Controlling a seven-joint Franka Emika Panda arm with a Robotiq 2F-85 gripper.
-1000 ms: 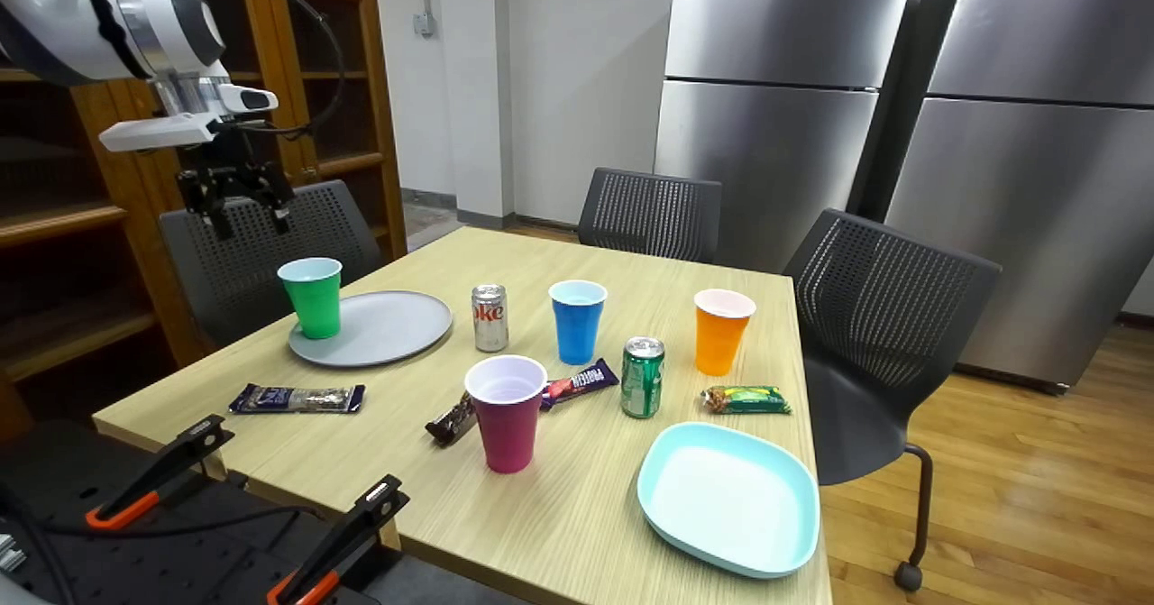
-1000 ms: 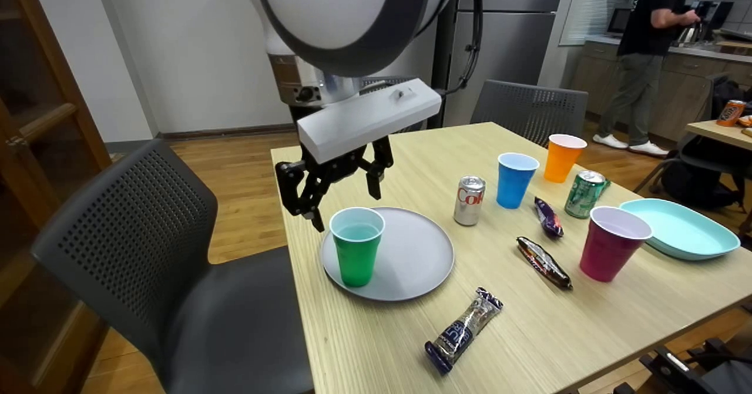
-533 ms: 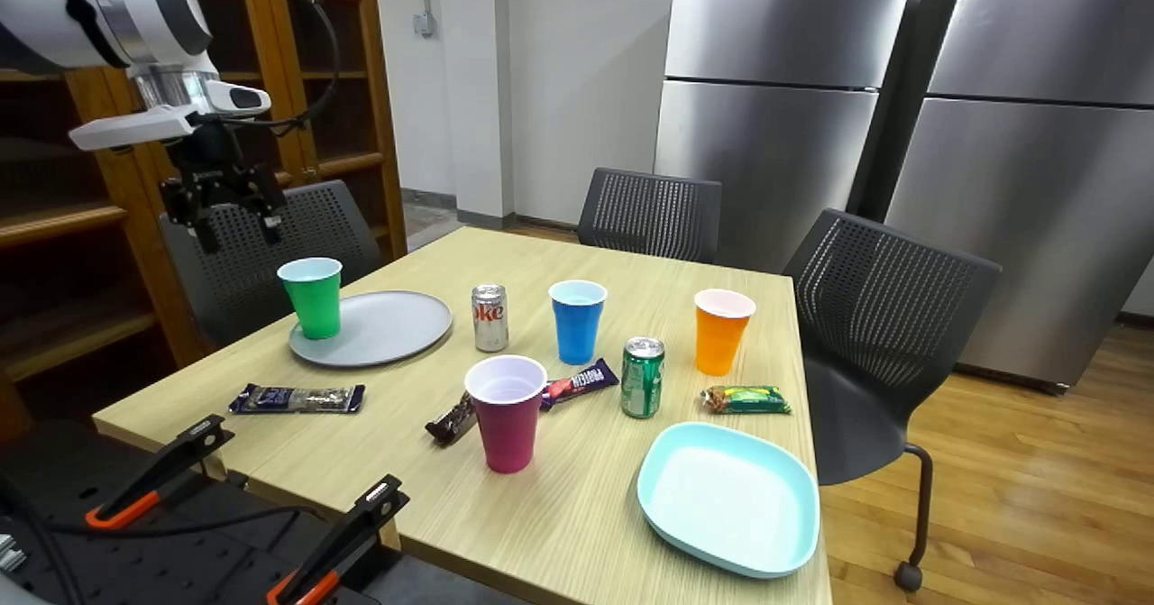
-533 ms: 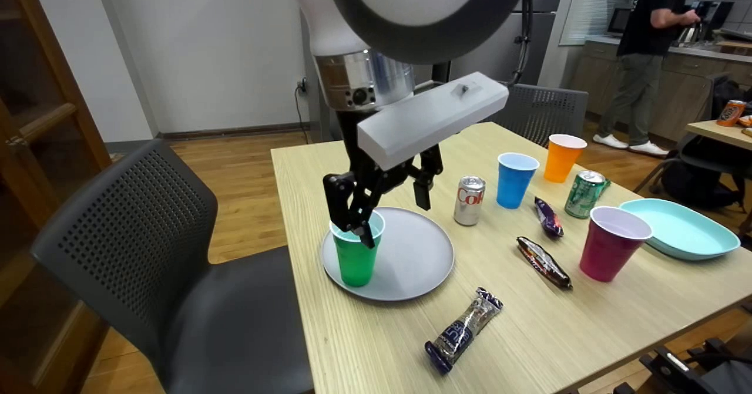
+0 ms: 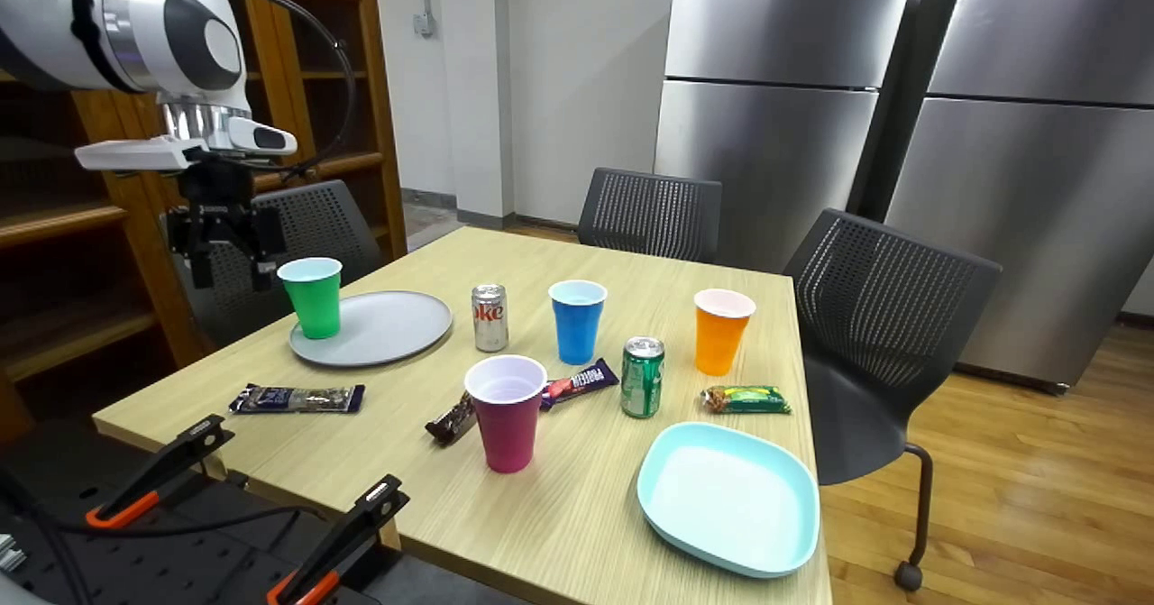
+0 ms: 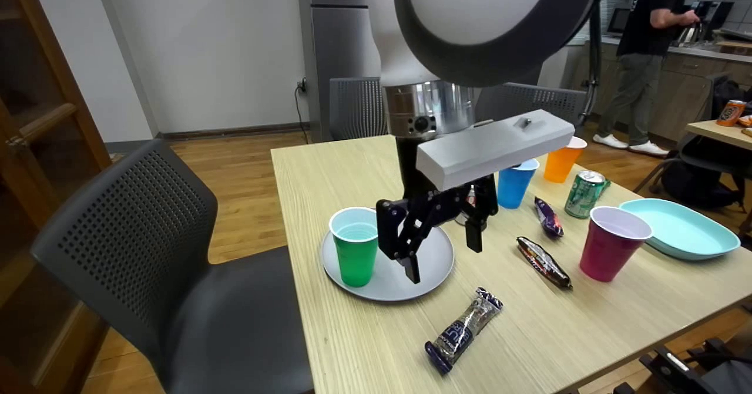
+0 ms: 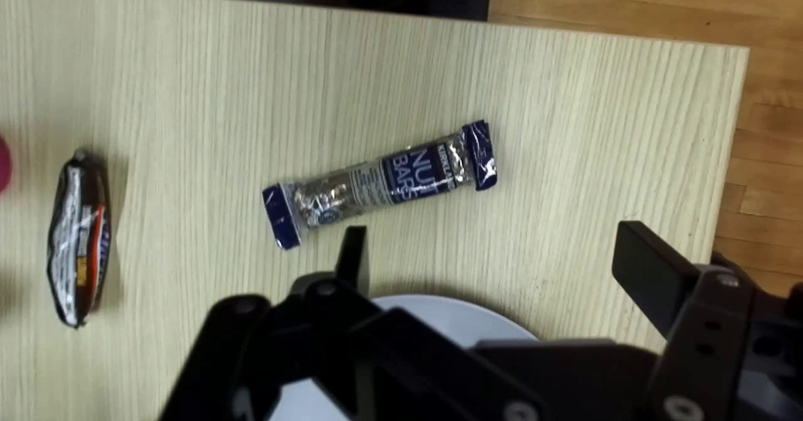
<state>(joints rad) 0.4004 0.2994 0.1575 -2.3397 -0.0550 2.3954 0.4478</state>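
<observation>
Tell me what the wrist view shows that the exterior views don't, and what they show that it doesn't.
Only the wrist view looks almost straight down, and only there can the words Nut Bars be clearly read on the nut bar.

Only the exterior views show the blue cup, the orange cup, the green can and the turquoise tray.

All of them share the open claw, which holds nothing, plus the nut bar, the gray plate, the brown-wrapped bar and the tabletop.
</observation>
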